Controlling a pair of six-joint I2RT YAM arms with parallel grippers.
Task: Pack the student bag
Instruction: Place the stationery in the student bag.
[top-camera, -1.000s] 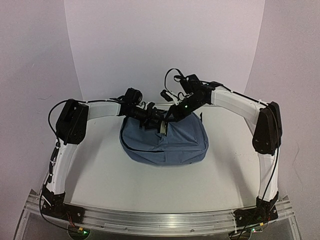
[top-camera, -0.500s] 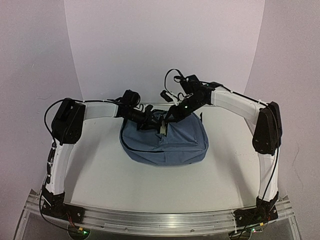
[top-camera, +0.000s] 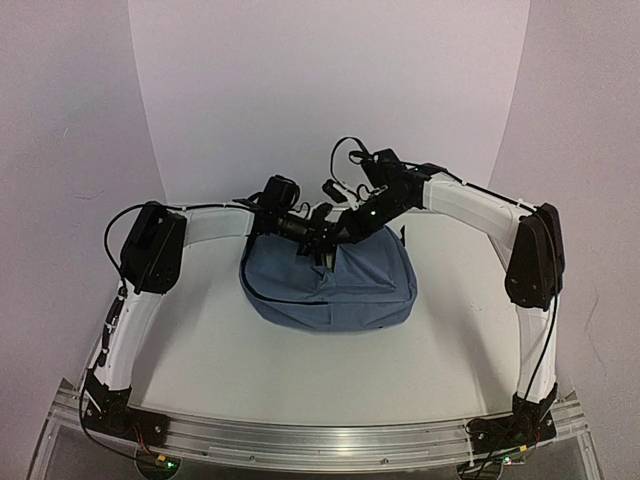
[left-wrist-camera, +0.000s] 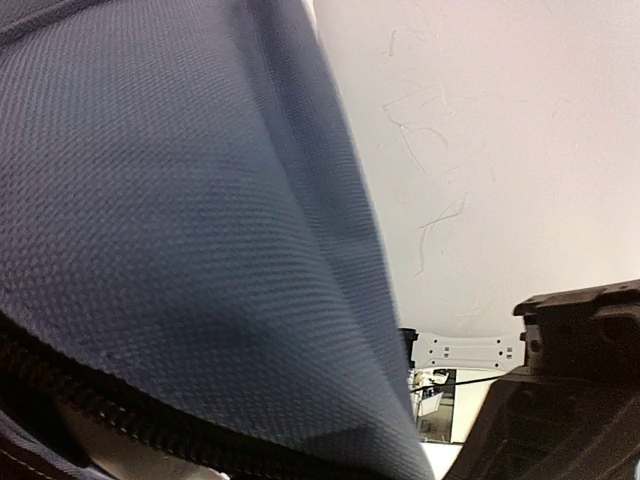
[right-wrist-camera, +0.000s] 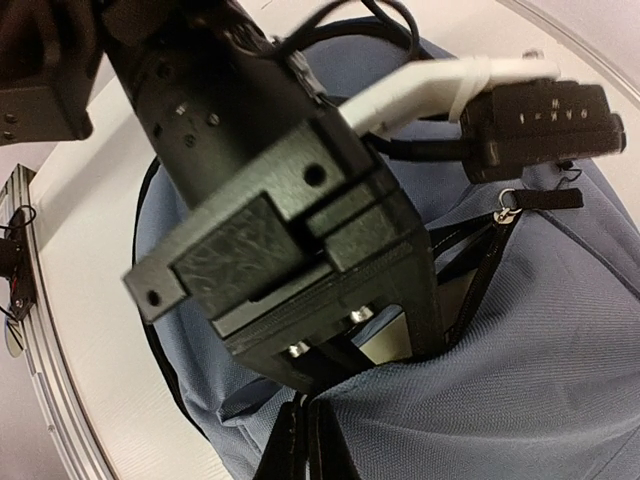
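**Left arm swings right, deeper into the bag's mouth**

Since a second ago the left arm (top-camera: 200, 222) has swung to the right, carrying the left gripper (top-camera: 316, 243) further into the opening of the student bag (top-camera: 330, 290). Its fingers are hidden inside that opening, so I cannot tell whether they are open or closed. The bag lies on the counter (top-camera: 300, 370), midway across and toward the far edge, its black zipper (left-wrist-camera: 90, 395) undone. The right gripper (right-wrist-camera: 303, 420) has its fingers closed, pinching the bag's rim.

The bag (top-camera: 335, 290) is slate-blue, with a fine woven pattern and a black zipper (left-wrist-camera: 110, 405). The table (top-camera: 250, 365) is white. The arms (top-camera: 475, 205) are white and black.
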